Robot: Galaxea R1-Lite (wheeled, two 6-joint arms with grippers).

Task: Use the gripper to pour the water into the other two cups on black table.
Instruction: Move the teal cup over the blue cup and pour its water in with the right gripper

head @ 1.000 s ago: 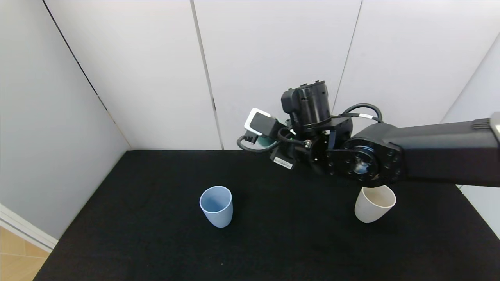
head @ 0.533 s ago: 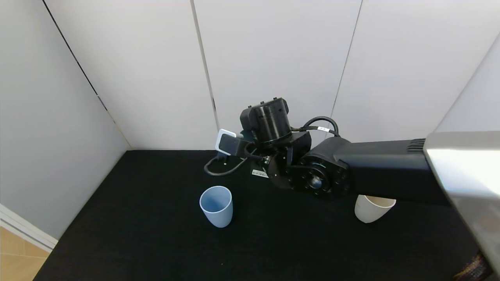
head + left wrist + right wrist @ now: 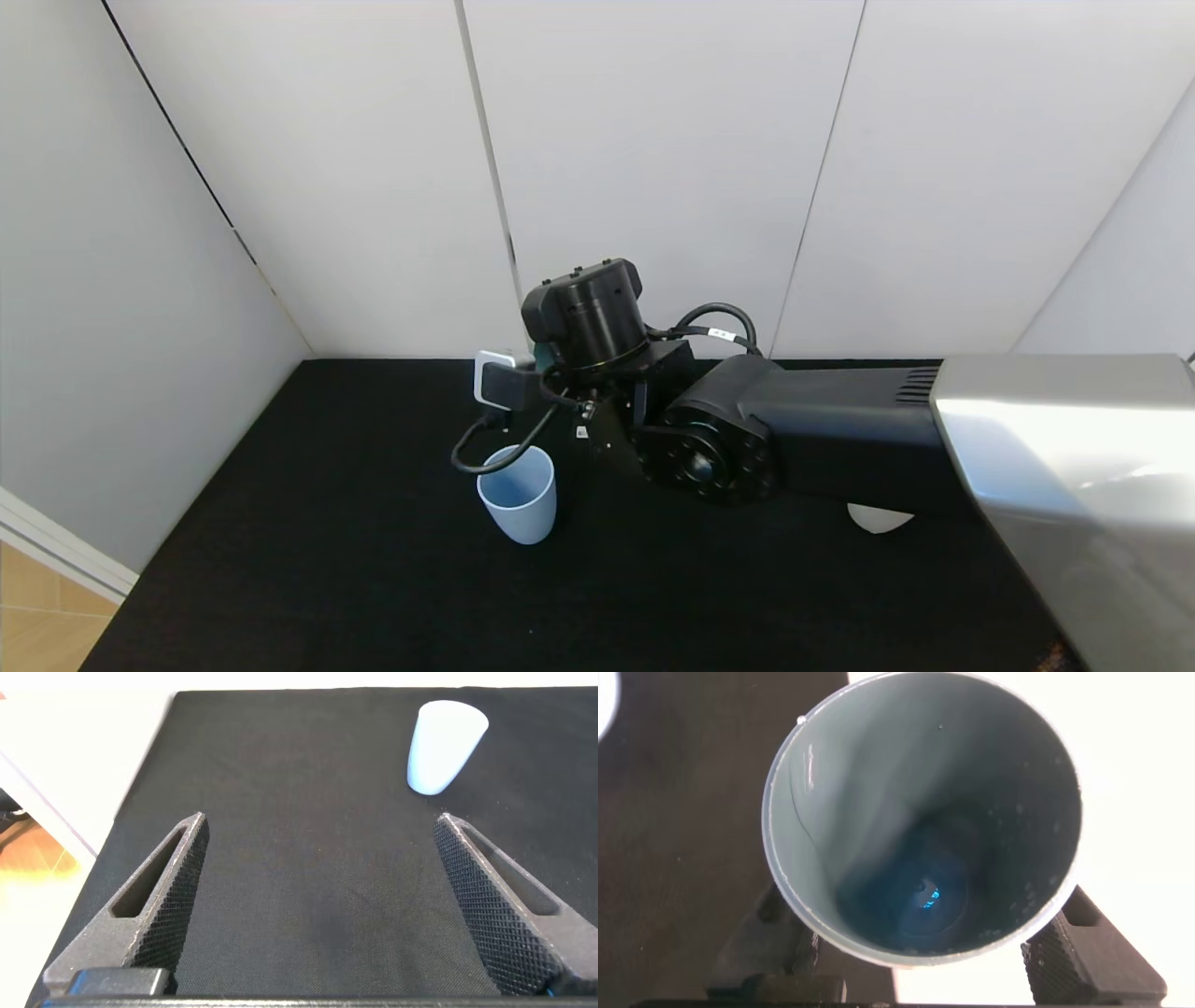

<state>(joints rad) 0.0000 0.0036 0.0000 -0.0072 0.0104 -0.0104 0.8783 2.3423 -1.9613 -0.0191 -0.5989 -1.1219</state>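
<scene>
Black table [image 3: 373,579]: wide, covered in matte black fabric, walled by pale panels [image 3: 653,168] on the far and left sides. Pale blue cup [image 3: 517,505]: upright, left of centre, also visible in the left wrist view [image 3: 445,745]. Cream-white cup [image 3: 878,518]: right side, mostly hidden behind the right arm, only its base showing. Right gripper [image 3: 924,952]: reached in from the right, just beyond and above the blue cup, clenched on a teal-green cup [image 3: 924,821] whose mouth faces its wrist camera. Water [image 3: 926,896]: a faint glint at the bottom of the teal-green cup. Left gripper [image 3: 322,905]: well above the table's near left, fingers spread wide, grasping nothing.
</scene>
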